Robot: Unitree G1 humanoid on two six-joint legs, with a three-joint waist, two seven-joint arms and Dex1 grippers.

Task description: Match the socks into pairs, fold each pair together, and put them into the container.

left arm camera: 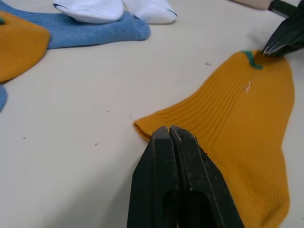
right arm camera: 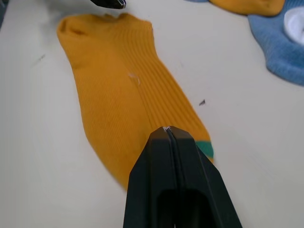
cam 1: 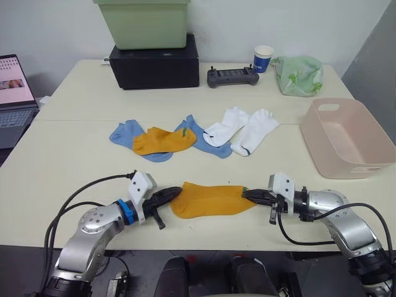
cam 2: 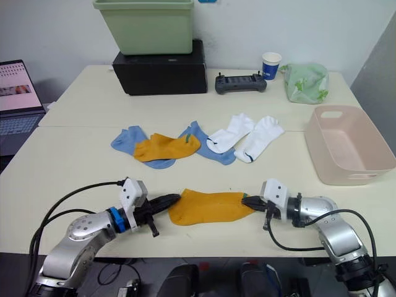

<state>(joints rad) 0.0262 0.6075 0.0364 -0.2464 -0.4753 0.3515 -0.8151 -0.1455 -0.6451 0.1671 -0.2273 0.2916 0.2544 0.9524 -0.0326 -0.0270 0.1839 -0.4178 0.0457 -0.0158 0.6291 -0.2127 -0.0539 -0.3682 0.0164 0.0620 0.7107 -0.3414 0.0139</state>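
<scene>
Mustard sock (cam 1: 211, 199) lies flat on the near surface (cam 1: 74, 161), stretched between both pincers: left pincer (cam 1: 176, 194) pinches its left end, right pincer (cam 1: 249, 195) its green-tabbed right end. Basin (cam 1: 346, 139) sits far right.

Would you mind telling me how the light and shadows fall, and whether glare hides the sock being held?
Left eye view: even light, only faint soft shadows under the left hand and right hand on the table; no glare on the held sock. Left wrist view: its ribs read plainly, matte. Right wrist view: likewise, with the green tab unglared.
</scene>
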